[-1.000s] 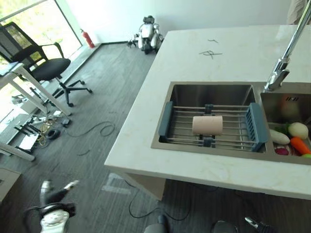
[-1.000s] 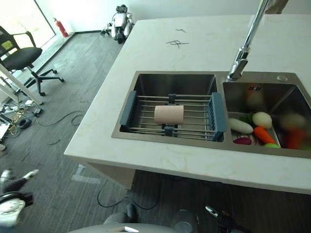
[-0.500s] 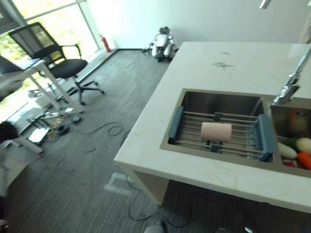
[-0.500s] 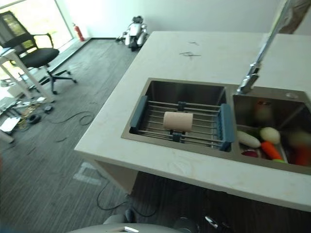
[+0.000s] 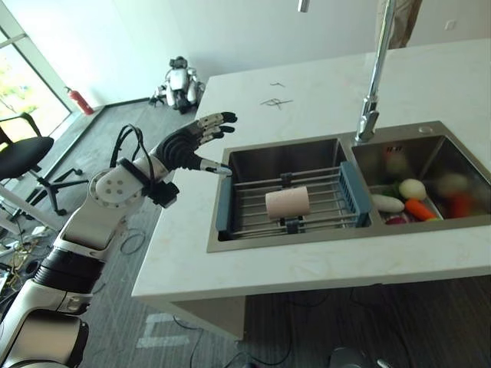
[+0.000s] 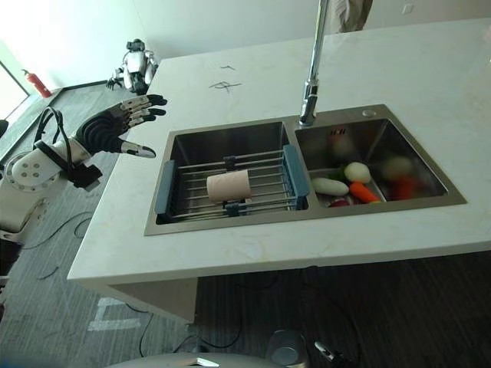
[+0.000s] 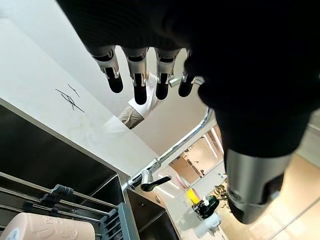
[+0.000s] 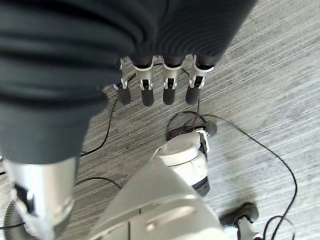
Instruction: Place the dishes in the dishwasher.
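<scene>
A pale pink cup (image 5: 287, 203) lies on its side on the wire rack (image 5: 253, 218) that spans the left basin of the steel sink (image 5: 230, 244). My left hand (image 5: 184, 144) is raised above the white counter just left of the sink, apart from the cup. Its fingers (image 7: 135, 85) are spread straight and hold nothing. The cup (image 7: 45, 227) also shows below them in the left wrist view. My right hand (image 8: 155, 85) hangs over the grey floor with straight fingers and nothing in it.
The right basin holds a carrot (image 5: 419, 208), a white vegetable (image 5: 386, 202) and other produce. A tall tap (image 5: 374, 69) stands behind the sink. On the floor to the left are a small robot (image 5: 178, 80), an office chair (image 5: 19, 157) and a fire extinguisher (image 5: 80, 100).
The camera has swung, so the whole scene has shifted. My left arm has come up into view, its hand now raised by the sink's left edge. The cup stays on the rack.
</scene>
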